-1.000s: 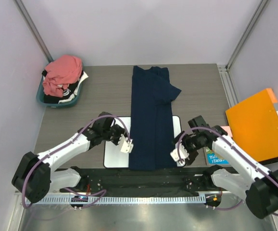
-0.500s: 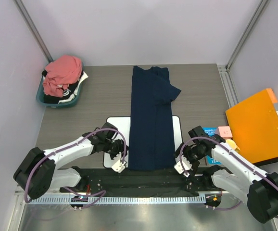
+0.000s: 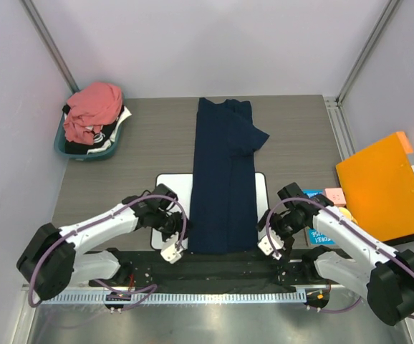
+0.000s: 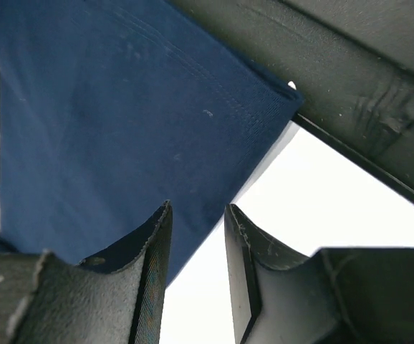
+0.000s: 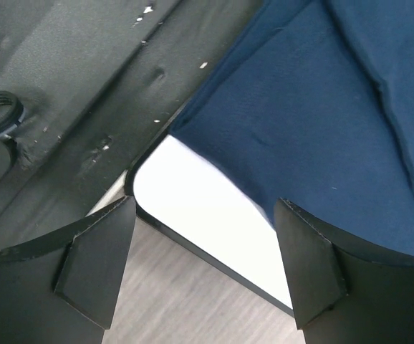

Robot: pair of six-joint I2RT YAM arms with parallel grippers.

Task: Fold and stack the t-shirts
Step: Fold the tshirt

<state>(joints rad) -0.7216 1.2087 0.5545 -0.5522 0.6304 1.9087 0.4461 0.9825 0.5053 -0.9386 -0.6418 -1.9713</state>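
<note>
Navy t-shirt (image 3: 225,179) is folded into a long narrow strip at worktop (image 3: 150,136) centre, running from the far side to the near edge. Its near half lies over the white mat (image 3: 180,183), and one sleeve sticks out right at the far end.

My left gripper (image 3: 172,251) is at the strip's near-left corner, low over the mat. The jaws have a narrow gap and nothing is clamped; the shirt edge shows through the gap.

My right gripper (image 3: 266,245) is at the near-right corner with jaws spread wide, holding nothing. Shirt hem and mat corner are just beyond the fingertips.

Pink t-shirt (image 3: 92,106) is bunched on top of the teal basket (image 3: 60,147), far left. Orange panel (image 3: 382,186) is off to the right.
</note>
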